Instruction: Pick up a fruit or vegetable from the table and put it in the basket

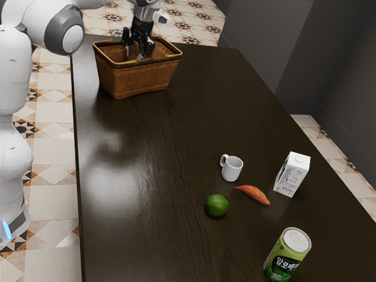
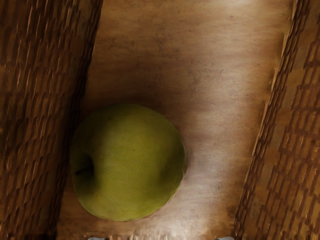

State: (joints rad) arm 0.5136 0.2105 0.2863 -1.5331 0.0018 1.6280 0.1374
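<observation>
My gripper [image 1: 136, 54] reaches down into the brown wicker basket [image 1: 139, 79] at the table's far end, in the exterior view's upper left. Its two fingers stand apart. In the wrist view the tips of the gripper [image 2: 161, 238] show at the lower edge, widely spaced with nothing between them. A green apple [image 2: 131, 162] lies on the basket's floor [image 2: 200, 100], between the woven side walls. Out on the table are a green lime [image 1: 217, 205] and an orange sweet potato [image 1: 254, 194].
A white mug [image 1: 232, 169] stands close to the sweet potato. Further toward the exterior view's right is a white carton [image 1: 292, 174], and a green can [image 1: 286, 256] stands near that view's lower edge. The basket's rim [image 1: 174, 56] surrounds my gripper.
</observation>
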